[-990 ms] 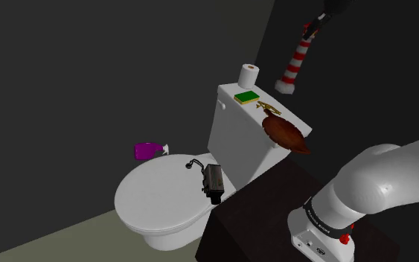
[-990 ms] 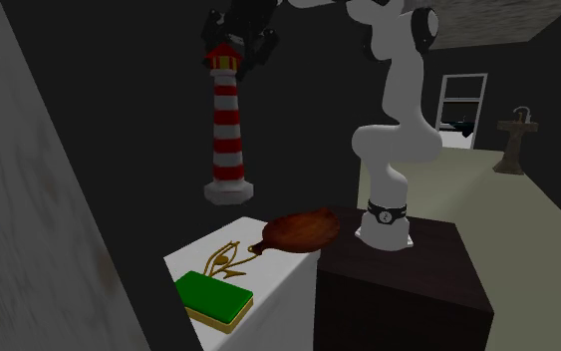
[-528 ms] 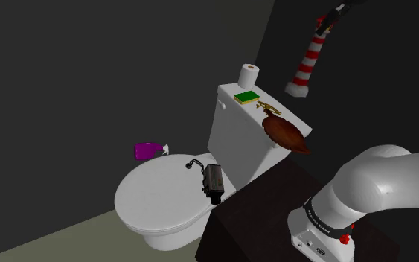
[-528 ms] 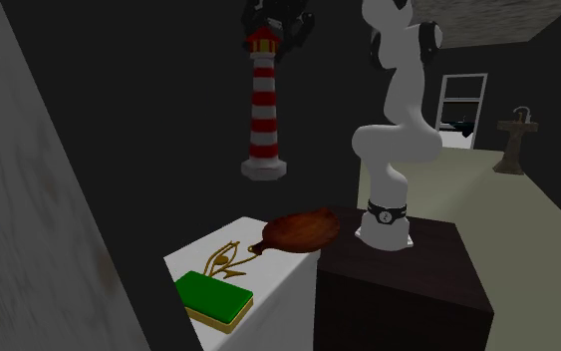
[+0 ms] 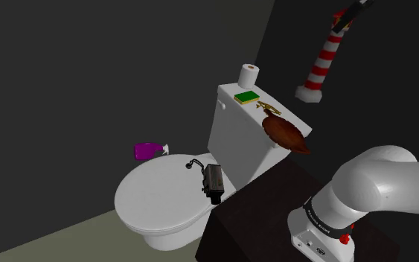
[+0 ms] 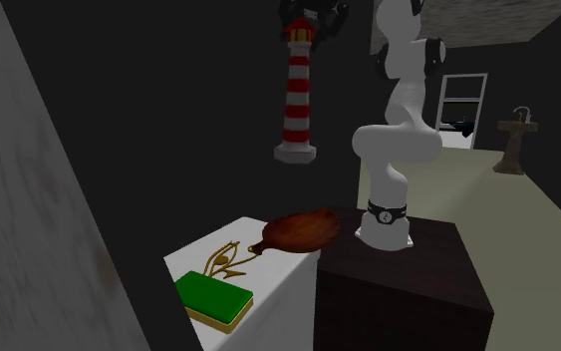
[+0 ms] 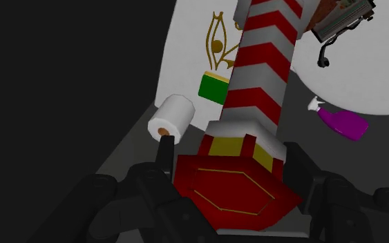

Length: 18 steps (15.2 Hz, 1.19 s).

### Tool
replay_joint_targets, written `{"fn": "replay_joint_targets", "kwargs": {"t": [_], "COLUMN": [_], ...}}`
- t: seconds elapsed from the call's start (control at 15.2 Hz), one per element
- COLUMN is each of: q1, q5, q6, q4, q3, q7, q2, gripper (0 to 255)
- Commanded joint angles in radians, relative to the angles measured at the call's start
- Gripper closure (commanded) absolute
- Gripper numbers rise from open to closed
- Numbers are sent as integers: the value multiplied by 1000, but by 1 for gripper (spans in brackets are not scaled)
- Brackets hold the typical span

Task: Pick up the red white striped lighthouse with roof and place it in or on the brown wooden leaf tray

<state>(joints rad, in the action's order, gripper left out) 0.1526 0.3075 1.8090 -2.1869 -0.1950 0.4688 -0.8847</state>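
While I watch from afar, my end effector [image 6: 313,18] pinches the red-and-white striped lighthouse [image 6: 298,95] by its roof, high in the air, well apart from the brown leaf tray [image 6: 303,231] on the toilet tank [image 5: 237,138].

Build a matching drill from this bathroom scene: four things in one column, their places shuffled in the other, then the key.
1. lighthouse
2. leaf tray
3. paper roll
4. grey device

A. on the toilet lid
B. clasped in the fingers, in the air
C. tank top, end nearest the stand
D. tank top, far end

Pairs: 1-B, 2-C, 3-D, 4-A
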Motion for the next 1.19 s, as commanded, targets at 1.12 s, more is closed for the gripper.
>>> {"fn": "replay_joint_targets", "kwargs": {"t": [1.12], "q1": [26], "q5": [47], "q6": [193], "q4": [-313], "q3": [-30], "q7": [-37], "q2": [-117], "gripper": [255]}}
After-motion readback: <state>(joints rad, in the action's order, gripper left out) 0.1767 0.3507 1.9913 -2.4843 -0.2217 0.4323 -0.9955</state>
